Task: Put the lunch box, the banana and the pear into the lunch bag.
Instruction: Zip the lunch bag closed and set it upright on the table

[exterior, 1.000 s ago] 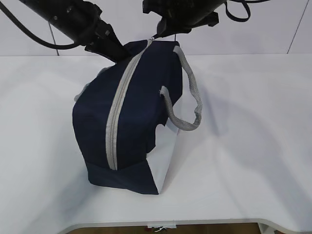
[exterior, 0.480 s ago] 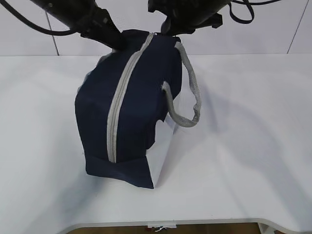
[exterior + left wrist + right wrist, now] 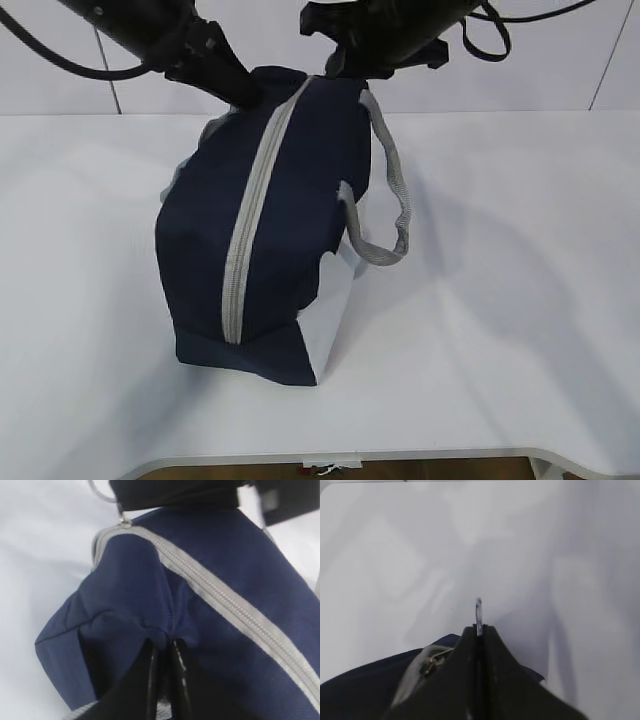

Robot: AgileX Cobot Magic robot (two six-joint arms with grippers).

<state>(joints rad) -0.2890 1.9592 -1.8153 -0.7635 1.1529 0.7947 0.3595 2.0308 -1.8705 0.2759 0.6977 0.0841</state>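
The navy lunch bag (image 3: 285, 200) lies on the white table with its grey zipper (image 3: 250, 220) closed along the top. Its far end is raised by both arms. My left gripper (image 3: 238, 95) (image 3: 164, 642) is shut on a pinched fold of the bag's blue fabric (image 3: 150, 595) at the far left corner. My right gripper (image 3: 332, 68) (image 3: 479, 628) is shut on the zipper's ring pull (image 3: 479, 609) at the far end of the bag (image 3: 365, 690). The lunch box, the banana and the pear are out of view.
A grey handle (image 3: 398, 200) loops out from the bag's right side and hangs over the white side panel (image 3: 335, 300). The white table (image 3: 520, 300) reaches to a front edge near the bottom of the exterior view.
My left gripper has risen slightly with the bag's far end. The bag stands a little steeper, and its near end has slid a short way back.
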